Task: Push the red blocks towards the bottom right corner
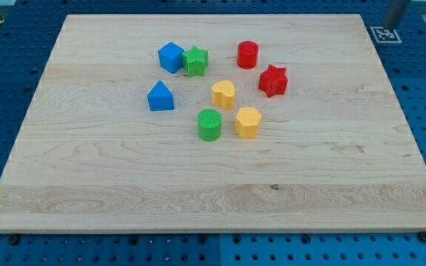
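Note:
A red cylinder [248, 54] and a red star [273, 80] sit on the wooden board [331, 177], right of the middle and toward the view's top. My tip [391, 24] shows at the view's top right corner, just off the board's corner. It is far from both red blocks, up and to their right, and touches no block.
A blue cube [171, 57] touches a green star [195, 60]. A blue house-shaped block [160, 97], a yellow heart [223, 94], a green cylinder [209, 124] and a yellow hexagon [248, 122] lie left of and below the reds. A black-and-white marker [384, 34] sits at the top right corner.

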